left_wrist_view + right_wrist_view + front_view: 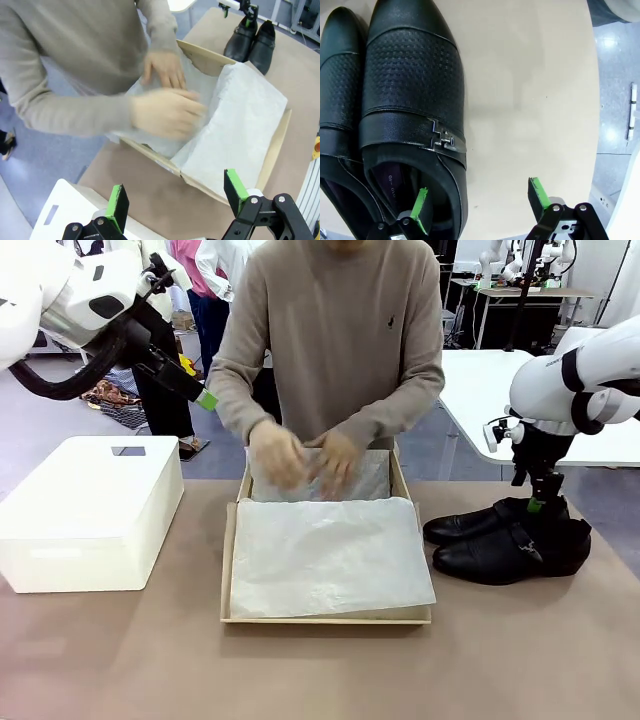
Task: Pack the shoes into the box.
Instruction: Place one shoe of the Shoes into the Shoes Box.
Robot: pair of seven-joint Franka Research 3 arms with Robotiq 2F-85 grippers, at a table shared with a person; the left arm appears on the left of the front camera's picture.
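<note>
The box point(325, 620) lies open at the middle of the surface point(120, 660), its white tissue paper point(330, 555) spread over the inside. At its 12 o'clock end the person's hands point(300, 458) press on the paper. The shoes point(500, 540) stand side by side on the surface at 3 o'clock from the box, just beside it, toes pointing toward it. The right end effector point(538, 504) hangs over the heel end of the farther shoe with its fingers apart, one finger point(421, 202) over the shoe's opening and the other outside its side wall; whether either touches the leather cannot be told. The left end effector point(205, 397) hovers high at 10 o'clock from the box, fingers apart and holding nothing. A white bin point(90, 510) sits at 9 o'clock.
</note>
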